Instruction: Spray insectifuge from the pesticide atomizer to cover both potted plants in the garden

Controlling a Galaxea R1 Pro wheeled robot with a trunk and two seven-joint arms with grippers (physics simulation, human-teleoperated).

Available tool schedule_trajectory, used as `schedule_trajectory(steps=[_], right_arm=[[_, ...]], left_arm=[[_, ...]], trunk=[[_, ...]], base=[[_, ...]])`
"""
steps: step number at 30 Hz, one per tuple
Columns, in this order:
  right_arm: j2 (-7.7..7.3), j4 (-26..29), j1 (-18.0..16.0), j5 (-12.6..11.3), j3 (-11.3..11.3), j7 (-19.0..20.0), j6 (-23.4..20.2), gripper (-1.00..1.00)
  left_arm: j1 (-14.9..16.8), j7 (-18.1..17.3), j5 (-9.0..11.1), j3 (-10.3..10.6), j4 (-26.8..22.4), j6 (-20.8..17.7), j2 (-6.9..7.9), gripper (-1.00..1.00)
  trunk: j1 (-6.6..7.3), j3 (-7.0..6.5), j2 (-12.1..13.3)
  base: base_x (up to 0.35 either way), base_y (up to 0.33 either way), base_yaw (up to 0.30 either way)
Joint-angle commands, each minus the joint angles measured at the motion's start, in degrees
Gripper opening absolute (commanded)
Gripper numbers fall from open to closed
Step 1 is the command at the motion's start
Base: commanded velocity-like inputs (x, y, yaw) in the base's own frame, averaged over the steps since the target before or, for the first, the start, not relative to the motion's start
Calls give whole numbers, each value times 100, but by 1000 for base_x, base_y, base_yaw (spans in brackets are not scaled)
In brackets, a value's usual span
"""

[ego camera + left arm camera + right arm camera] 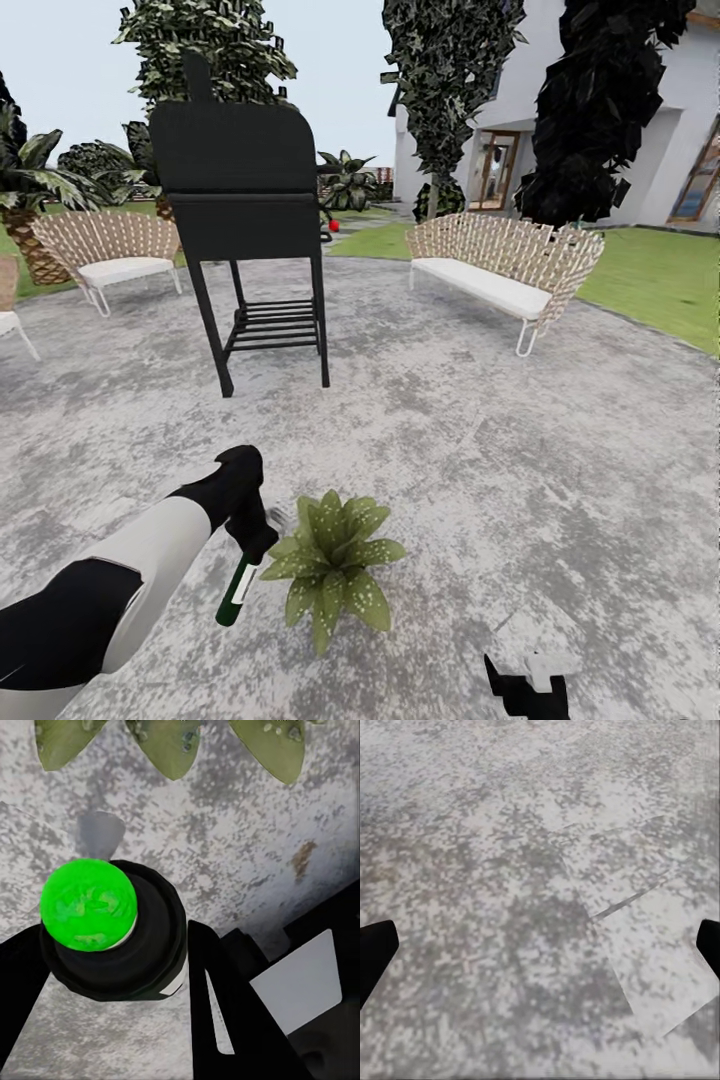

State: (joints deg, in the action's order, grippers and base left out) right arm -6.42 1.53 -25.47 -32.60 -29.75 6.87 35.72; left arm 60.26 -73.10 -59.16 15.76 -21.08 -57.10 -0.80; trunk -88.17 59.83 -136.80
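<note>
My left gripper [252, 543] is shut on the pesticide atomizer [236, 592], a slim dark-green bottle with a white label that hangs down and tilts just left of a potted plant [335, 565]. That plant is a low rosette of speckled green leaves on the grey paved patio [480, 450]. In the left wrist view the atomizer [90, 907] is seen end-on as a bright green disc in a black ring, between black fingers [225, 1012], with leaves [169, 746] beyond it. My right gripper [527, 688] hangs open over bare paving [540, 870]. The second potted plant is out of view.
A black barbecue grill [245, 200] stands on the patio ahead. A wicker sofa [500, 270] is at the right, a wicker chair [110, 250] at the left. Lawn [660, 280], trees and a white house [520, 150] lie beyond.
</note>
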Motion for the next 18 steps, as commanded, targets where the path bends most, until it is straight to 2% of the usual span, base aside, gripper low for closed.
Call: schedule_trajectory(steps=[1,6,8,14,18], right_arm=[[-1,-4,-2,-62,-14,51,14,100],[-1,-6,-4,-62,-14,51,14,100],[-2,-7,-2,-62,-14,51,14,100],[-2,-7,-2,-62,-14,51,14,100],[0,-8,-3,-62,-14,51,14,100]], left_arm=[[2,-68,-56,6,-10,-50,5,-100],[41,-81,-66,8,-11,-55,38,-100],[195,-81,-57,11,-5,-55,36,-100],[363,-81,-44,20,43,-59,-3,-100],[346,-81,-43,24,67,-56,-8,-100]], trunk=[[1,5,-2],[1,5,-2],[1,5,-2],[1,5,-2],[1,5,-2]], base=[[0,0,-53],[0,0,-11],[0,74,-1],[0,241,0],[0,63,-55]])
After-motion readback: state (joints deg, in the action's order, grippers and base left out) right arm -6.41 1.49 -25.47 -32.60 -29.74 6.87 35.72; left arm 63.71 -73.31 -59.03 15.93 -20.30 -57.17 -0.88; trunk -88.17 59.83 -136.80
